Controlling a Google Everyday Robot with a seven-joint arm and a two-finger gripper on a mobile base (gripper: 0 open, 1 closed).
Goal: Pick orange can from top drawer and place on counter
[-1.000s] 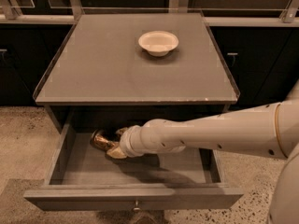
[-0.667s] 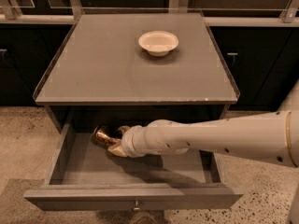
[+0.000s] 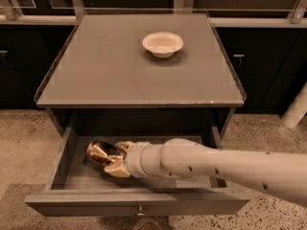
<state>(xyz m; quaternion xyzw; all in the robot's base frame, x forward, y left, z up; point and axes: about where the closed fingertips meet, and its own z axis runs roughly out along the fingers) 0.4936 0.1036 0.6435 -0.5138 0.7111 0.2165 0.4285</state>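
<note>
The top drawer (image 3: 67,162) stands pulled open below the counter (image 3: 105,66). The orange can (image 3: 98,153) is shiny orange-gold and lies on its side inside the drawer's left half. My gripper (image 3: 115,160) reaches in from the right on a long white arm, and its tan fingers (image 3: 119,170) close around the can's right end. The can looks slightly raised off the drawer floor. The drawer's front panel with its small knob (image 3: 139,208) is at the bottom.
A white bowl (image 3: 162,43) sits on the counter toward the back centre. Dark cabinets line the back and both sides. Speckled beige floor (image 3: 24,143) surrounds the cabinet. A white post (image 3: 296,110) stands at the right edge.
The gripper with the can has shifted slightly left and forward in the drawer, and the can has turned so its end faces up-left. The arm now lies further forward across the drawer.
</note>
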